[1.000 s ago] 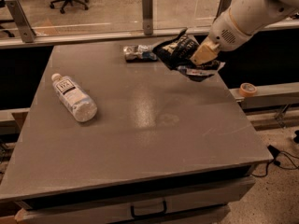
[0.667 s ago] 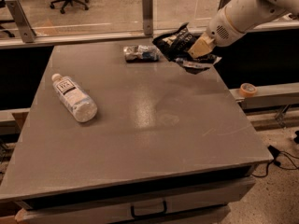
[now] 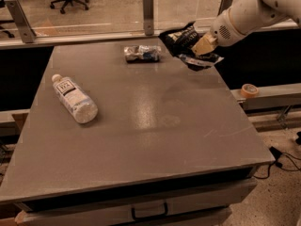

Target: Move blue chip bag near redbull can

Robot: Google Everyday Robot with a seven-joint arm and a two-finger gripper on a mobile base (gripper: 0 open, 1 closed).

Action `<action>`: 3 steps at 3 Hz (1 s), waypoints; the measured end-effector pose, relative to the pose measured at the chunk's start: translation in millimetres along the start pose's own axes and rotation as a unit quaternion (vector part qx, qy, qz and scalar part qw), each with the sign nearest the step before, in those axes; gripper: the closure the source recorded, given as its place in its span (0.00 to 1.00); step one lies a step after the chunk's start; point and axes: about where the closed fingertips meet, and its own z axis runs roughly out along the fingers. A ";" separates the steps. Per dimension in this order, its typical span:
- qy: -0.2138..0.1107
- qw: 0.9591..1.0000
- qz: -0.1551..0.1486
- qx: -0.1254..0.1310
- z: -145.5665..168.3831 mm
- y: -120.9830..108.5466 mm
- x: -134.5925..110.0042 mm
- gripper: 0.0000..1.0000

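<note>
Near my hand (image 3: 203, 45), pinching the blue chip bag (image 3: 182, 36), lies the redbull can (image 3: 142, 53); I'd lower gently beside it.

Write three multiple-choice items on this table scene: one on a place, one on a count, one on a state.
1. Where is the redbull can?
A. near the table's far edge
B. at the front edge
C. on the floor

2. How many plastic bottles lie on the table?
A. none
B. one
C. three

3. What state is the blue chip bag in?
A. flat at the table's centre
B. held by the gripper
C. lying on the floor

Answers:
1 A: the can lies on its side by the far edge.
2 B: one clear plastic bottle lies at the left.
3 B: the gripper holds the bag over the far right corner.
</note>
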 end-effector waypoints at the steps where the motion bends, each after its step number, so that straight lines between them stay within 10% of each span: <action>1: 0.000 1.000 -0.001 -0.004 2.9 1.3 -0.5 0.85; 3: -0.020 1.000 -0.003 -0.003 13.2 2.6 -11.7 0.38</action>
